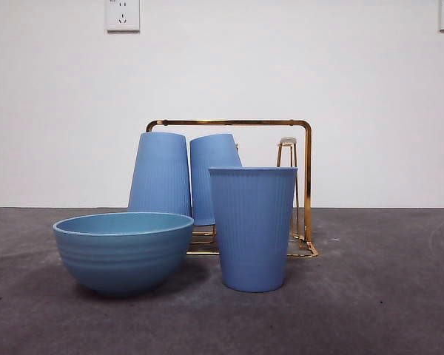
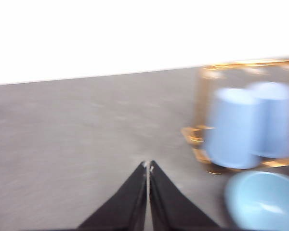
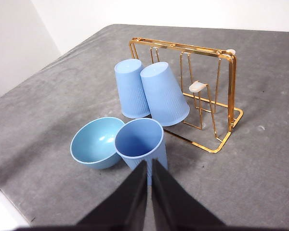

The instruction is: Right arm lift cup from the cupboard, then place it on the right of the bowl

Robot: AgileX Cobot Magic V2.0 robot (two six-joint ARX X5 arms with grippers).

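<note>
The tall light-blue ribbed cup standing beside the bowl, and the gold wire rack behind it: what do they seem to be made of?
The tall light-blue ribbed cup looks like matte plastic: even colour, dull surface, fine moulded vertical ribs, though glazeless ceramic cannot be excluded. The gold wire rack looks like polished, plated metal: thin bent rods with bright reflections.

On the worktop, the bowl sits left of the upright cup, just beside it. Behind both stands the cupboard, holding two upturned cups side by side on its left.
</note>
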